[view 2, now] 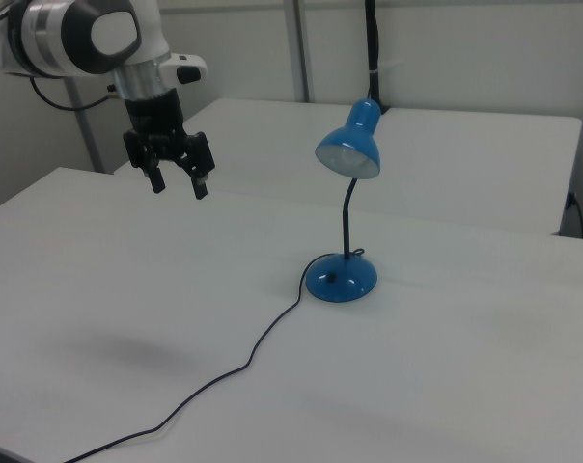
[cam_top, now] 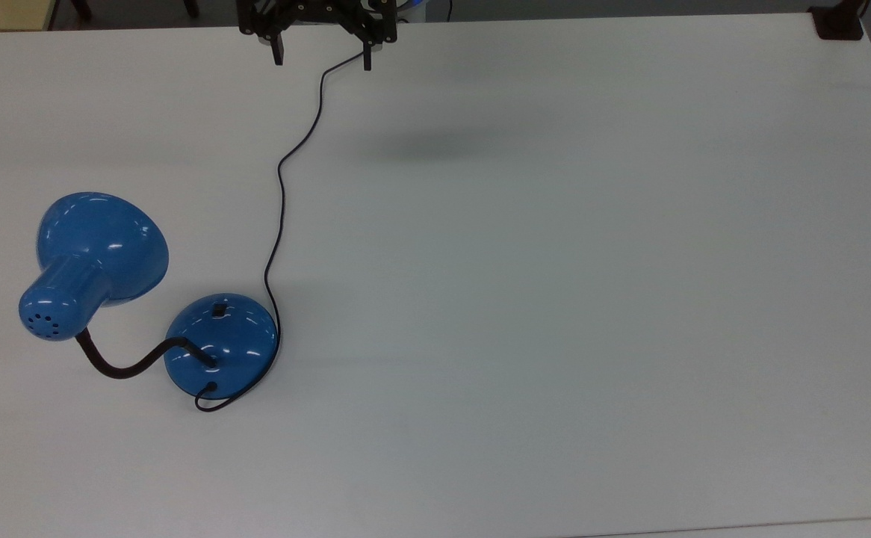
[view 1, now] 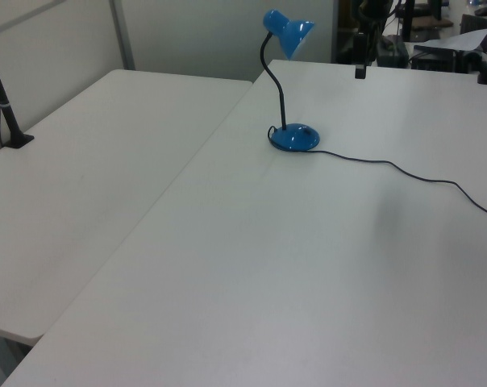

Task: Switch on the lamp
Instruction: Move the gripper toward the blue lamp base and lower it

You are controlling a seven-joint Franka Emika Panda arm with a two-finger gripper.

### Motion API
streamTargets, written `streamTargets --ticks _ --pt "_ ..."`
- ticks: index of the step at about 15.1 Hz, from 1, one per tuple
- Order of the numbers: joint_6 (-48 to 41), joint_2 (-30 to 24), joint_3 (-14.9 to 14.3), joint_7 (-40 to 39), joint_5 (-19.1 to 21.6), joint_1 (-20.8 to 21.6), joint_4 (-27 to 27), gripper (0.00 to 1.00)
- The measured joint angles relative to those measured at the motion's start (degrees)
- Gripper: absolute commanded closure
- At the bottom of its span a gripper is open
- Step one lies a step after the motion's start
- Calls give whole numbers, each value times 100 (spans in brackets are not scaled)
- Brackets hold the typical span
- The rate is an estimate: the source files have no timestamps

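The lamp sits near the bench's left edge in the top view, unlit. Pincer hangs spread and empty above the far edge, well apart from it.
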State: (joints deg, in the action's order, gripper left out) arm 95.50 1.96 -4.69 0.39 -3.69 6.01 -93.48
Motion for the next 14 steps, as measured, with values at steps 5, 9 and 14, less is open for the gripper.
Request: streamTargets --ticks 5,9,14 --pt "0 2 0 -211 0 -15 -1 100" --pt "35 3 0 -214 0 -91 0 100" --pt "642 266 -10 -200 1 -529 -19 100"
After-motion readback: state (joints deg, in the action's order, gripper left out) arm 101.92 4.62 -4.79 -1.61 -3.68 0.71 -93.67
